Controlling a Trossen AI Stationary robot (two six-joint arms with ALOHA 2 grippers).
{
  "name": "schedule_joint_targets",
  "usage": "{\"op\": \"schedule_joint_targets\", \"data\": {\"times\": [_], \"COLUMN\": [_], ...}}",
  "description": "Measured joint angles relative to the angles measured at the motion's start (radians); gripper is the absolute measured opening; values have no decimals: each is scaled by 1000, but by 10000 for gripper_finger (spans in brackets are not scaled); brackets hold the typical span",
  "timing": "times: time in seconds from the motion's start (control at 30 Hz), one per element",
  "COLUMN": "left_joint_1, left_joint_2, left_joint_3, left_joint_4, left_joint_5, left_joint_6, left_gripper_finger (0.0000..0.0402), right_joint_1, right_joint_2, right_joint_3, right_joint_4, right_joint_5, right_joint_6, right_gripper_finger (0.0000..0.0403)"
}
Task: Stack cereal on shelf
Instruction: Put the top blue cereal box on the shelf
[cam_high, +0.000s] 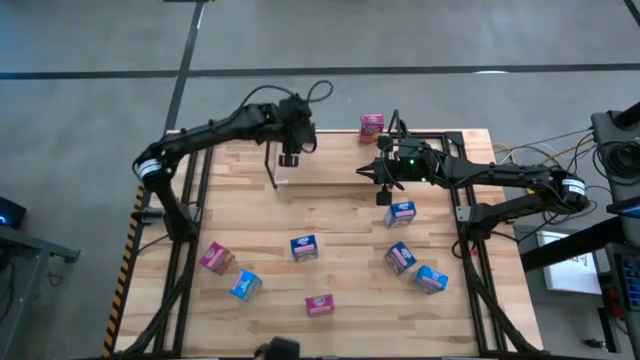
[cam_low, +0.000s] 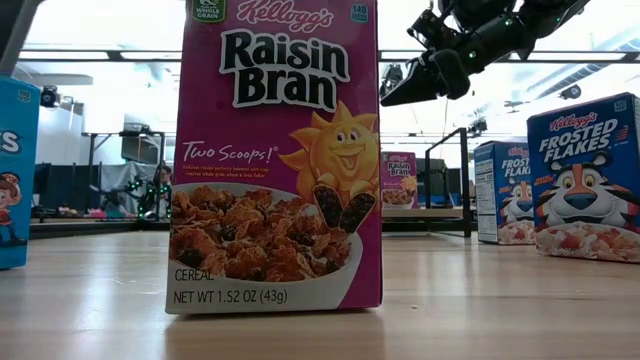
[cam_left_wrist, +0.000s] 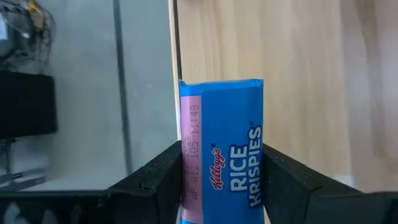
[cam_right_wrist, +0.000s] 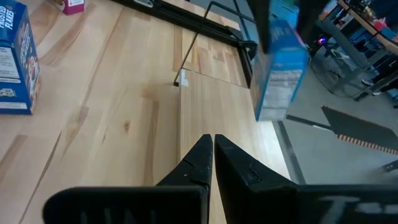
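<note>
wood table (cam_high: 340, 215) (pale planks), grey floor (cam_high: 100, 40)

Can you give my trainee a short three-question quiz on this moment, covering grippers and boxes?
1. True or false: the left gripper grips a Rice Krispies box.
2. How do the right gripper's fingers stand? A) wide open B) shut, empty C) shut on a box
3. Which cereal box fills the low view's foreground?

Key:
1. True.
2. B.
3. The Raisin Bran box, standing upright on the wooden table.
</note>
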Motion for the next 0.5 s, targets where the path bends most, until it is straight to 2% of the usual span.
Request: {"op": "schedule_joint_targets", "data": {"times": [0.13, 0.27, 0.5], "left_joint_1": [73, 116, 165], "left_joint_2": [54, 117, 250], "left_joint_3": [60, 147, 332], "left_joint_4": [0, -37, -220], "left_joint_5": [91, 110, 185], "left_joint_6": [5, 21, 21], "left_gripper_finger": [164, 164, 164], "right_joint_1": [0, 0, 0], "right_joint_2": [0, 0, 0], "right_joint_3": [0, 0, 0], "right_joint_4": [0, 0, 0], "right_joint_5": [0, 0, 0], "right_joint_6": [0, 0, -4], "right_gripper_finger": [9, 9, 9]}}
